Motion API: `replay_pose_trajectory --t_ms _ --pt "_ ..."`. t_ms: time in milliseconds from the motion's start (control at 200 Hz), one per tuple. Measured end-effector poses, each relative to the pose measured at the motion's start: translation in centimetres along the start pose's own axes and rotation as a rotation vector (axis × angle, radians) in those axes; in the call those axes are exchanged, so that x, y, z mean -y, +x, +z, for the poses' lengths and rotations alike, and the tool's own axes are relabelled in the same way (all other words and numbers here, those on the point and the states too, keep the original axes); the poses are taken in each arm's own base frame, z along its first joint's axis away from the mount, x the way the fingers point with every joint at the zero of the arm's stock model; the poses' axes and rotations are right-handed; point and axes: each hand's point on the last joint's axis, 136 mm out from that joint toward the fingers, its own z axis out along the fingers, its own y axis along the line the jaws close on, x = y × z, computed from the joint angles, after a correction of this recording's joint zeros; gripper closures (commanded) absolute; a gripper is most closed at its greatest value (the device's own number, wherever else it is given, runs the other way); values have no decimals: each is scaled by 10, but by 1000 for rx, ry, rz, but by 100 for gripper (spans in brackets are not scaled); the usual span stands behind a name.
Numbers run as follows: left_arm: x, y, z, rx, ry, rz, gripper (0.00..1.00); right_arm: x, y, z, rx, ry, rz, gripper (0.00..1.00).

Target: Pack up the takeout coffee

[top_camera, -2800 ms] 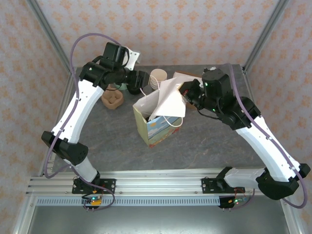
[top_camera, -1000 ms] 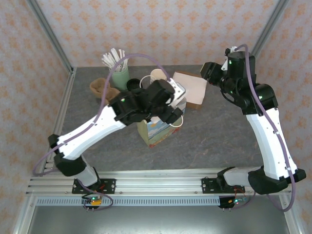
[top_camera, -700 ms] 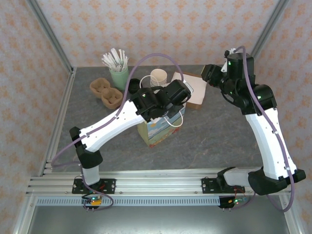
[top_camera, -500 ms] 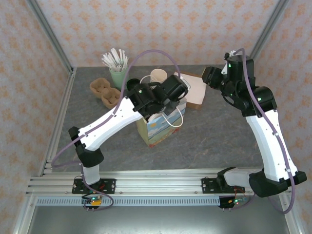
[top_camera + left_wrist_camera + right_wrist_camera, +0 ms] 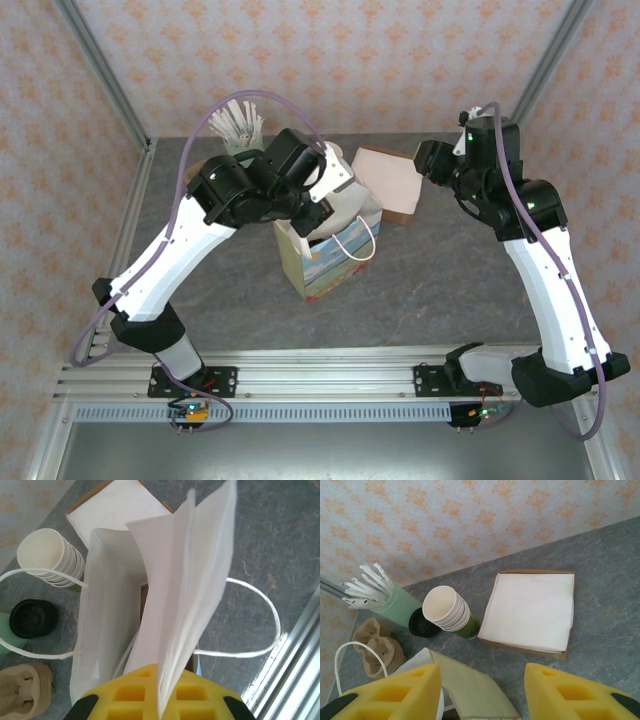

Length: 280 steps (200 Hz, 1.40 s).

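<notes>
A stack of round black lids stands on the table between the mint tumbler and the cream cups; the left wrist view has it (image 5: 32, 618) left of the bag. A white paper bag (image 5: 322, 255) with a printed front and string handles stands mid-table. My left gripper (image 5: 167, 680) is shut on white napkins, pinching them between its yellow fingers; from above it (image 5: 312, 205) sits over the bag's mouth. My right gripper (image 5: 482, 672) hangs open and empty above the back right of the table (image 5: 432, 160), apart from everything.
A stack of cream cups (image 5: 445, 607) stands beside the black lids. A mint tumbler of white sticks (image 5: 395, 602) and a brown pulp cup carrier (image 5: 377, 640) are at the back left. A flat box of white napkins (image 5: 532, 610) lies at the back right.
My left gripper has shut on white napkins and its arm has moved in over the bag. The right arm has opened its gripper and pulled back from the bag toward the back right.
</notes>
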Motion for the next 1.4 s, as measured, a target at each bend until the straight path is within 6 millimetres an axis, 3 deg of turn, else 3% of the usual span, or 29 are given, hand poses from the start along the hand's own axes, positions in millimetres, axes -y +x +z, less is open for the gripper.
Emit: replay_pose_trajectory --t_ms 140,495,621,781,956,1081,1211,1306,1401 --pt "0 6 15 -66 -1 15 100 1 3 4 -5 2 0 52" --pt "-21 2 96 -249 -87 44 100 3 9 11 -20 6 -1 52" --pt "-23 13 107 -301 -75 39 100 4 11 13 -28 10 -2 52" --pt "-12 27 119 -356 -11 35 99 4 12 15 -28 10 -2 52" --pt "-5 30 126 -371 41 24 81 6 16 19 -38 15 -3 52" --pt "-8 30 126 -365 50 3 64 7 19 21 -46 20 -4 52" --pt "-12 28 125 -351 63 -22 54 8 19 21 -43 24 -8 51" --pt "-17 20 116 -296 73 -44 50 12 20 22 -42 41 -19 50" --pt "-23 12 95 -220 87 -72 47 17 24 25 -48 65 -35 44"
